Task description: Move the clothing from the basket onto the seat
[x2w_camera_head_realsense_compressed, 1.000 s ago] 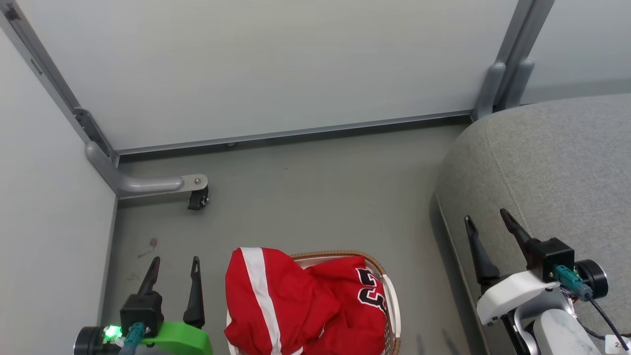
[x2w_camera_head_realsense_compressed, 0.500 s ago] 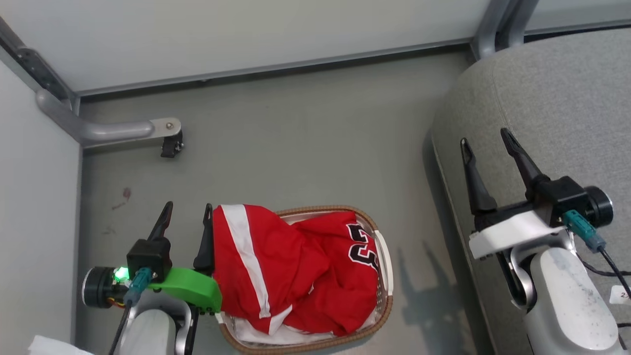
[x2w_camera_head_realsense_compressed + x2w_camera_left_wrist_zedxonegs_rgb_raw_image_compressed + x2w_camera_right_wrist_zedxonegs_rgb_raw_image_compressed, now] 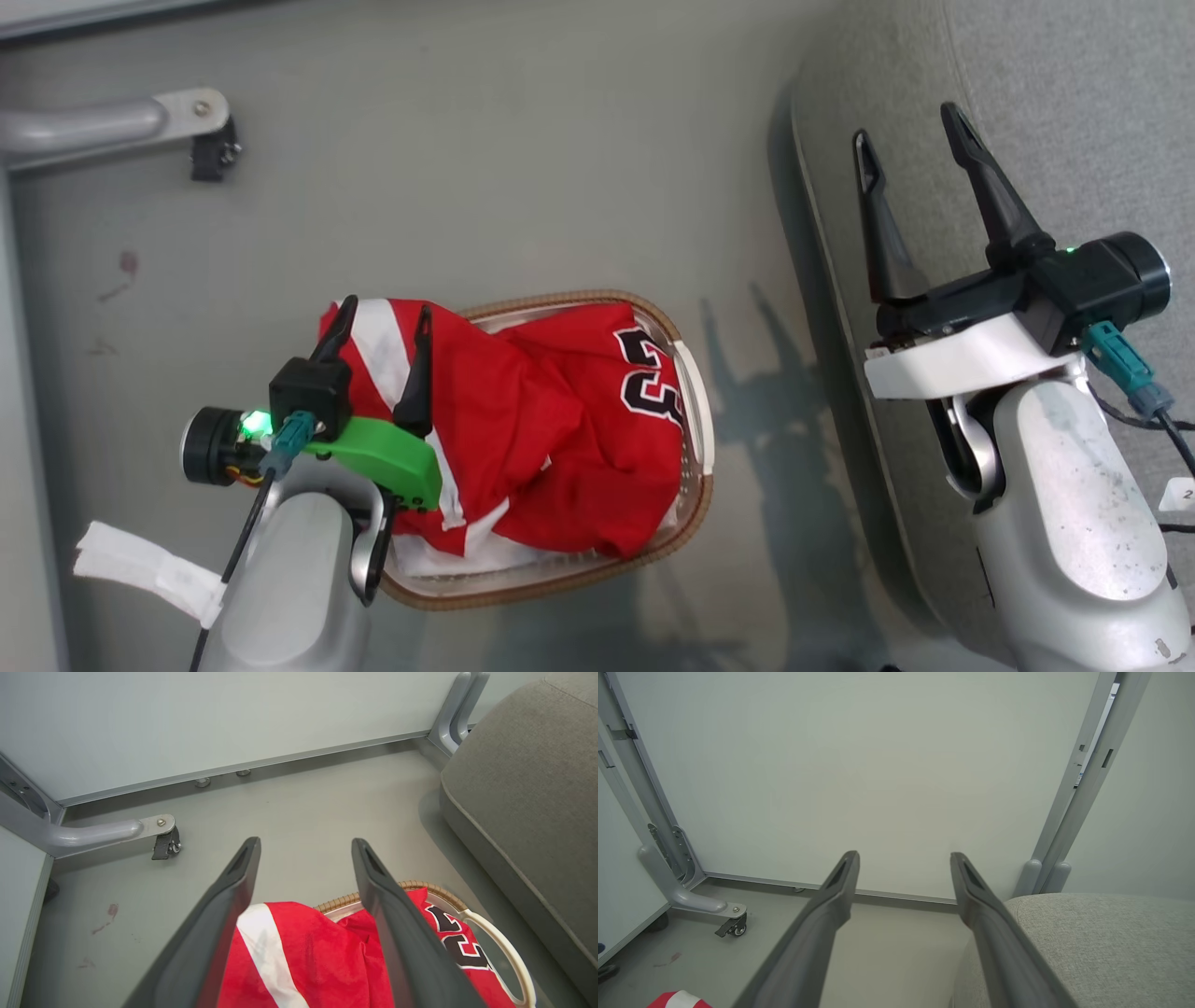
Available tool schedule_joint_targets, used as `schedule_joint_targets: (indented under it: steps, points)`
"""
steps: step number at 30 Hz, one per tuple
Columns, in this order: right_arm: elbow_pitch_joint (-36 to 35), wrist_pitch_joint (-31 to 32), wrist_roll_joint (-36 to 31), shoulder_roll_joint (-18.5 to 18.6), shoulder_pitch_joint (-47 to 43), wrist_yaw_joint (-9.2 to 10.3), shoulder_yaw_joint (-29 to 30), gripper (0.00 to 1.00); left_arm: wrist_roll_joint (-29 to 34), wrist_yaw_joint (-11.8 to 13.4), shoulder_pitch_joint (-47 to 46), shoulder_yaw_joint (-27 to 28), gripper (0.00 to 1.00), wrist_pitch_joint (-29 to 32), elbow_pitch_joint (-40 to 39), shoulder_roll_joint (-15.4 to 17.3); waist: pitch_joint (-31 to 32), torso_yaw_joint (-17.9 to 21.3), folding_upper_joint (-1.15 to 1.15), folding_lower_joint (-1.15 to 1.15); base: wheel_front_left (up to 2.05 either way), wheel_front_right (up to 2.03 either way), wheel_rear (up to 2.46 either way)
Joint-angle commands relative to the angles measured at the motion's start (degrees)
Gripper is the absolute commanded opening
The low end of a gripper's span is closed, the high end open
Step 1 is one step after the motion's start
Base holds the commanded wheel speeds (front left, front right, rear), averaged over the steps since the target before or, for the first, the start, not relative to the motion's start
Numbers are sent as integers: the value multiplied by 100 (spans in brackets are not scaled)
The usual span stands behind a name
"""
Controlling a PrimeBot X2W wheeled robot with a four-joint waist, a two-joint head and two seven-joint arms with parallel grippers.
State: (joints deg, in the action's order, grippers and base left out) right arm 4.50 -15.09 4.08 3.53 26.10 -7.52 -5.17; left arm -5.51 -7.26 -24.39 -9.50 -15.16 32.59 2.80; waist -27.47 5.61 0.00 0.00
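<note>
Your big grey seat [image 3: 1074, 93] is on the right, close by, so the trip is short. The basket [image 3: 695, 429] stands on the floor [image 3: 513, 168] near it, with the red clothing [image 3: 551, 420] piled inside. Your left gripper [image 3: 387, 305] hangs over that pile, fingers wide and holding nothing, likely ready to dip in. Your right gripper [image 3: 906, 124] hovers above the seat edge, wide and empty too.

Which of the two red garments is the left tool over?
The white-striped garment: the open left tool has a finger either side of its stripe in the head view. The number 23 jersey lies toward the right side of the basket, away from that tool.
</note>
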Motion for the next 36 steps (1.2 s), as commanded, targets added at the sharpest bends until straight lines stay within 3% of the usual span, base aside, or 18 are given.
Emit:
schedule_joint_targets:
  steps: [1,23,36]
  points:
    - [-65,-11,-31,-12,117,6,-2,100,39,-15,-183,-47,100,1,68,23,-588,355,0,0,0,0,0]
    - [-531,-12,212,-56,596,6,-56,100,-235,-26,-1356,-801,100,1,1887,143,-1984,868,0,0,0,0,0]
    - [-758,-11,306,-55,691,6,-76,100,97,91,-2055,-1080,100,1,3283,180,-2422,949,0,0,0,0,0]
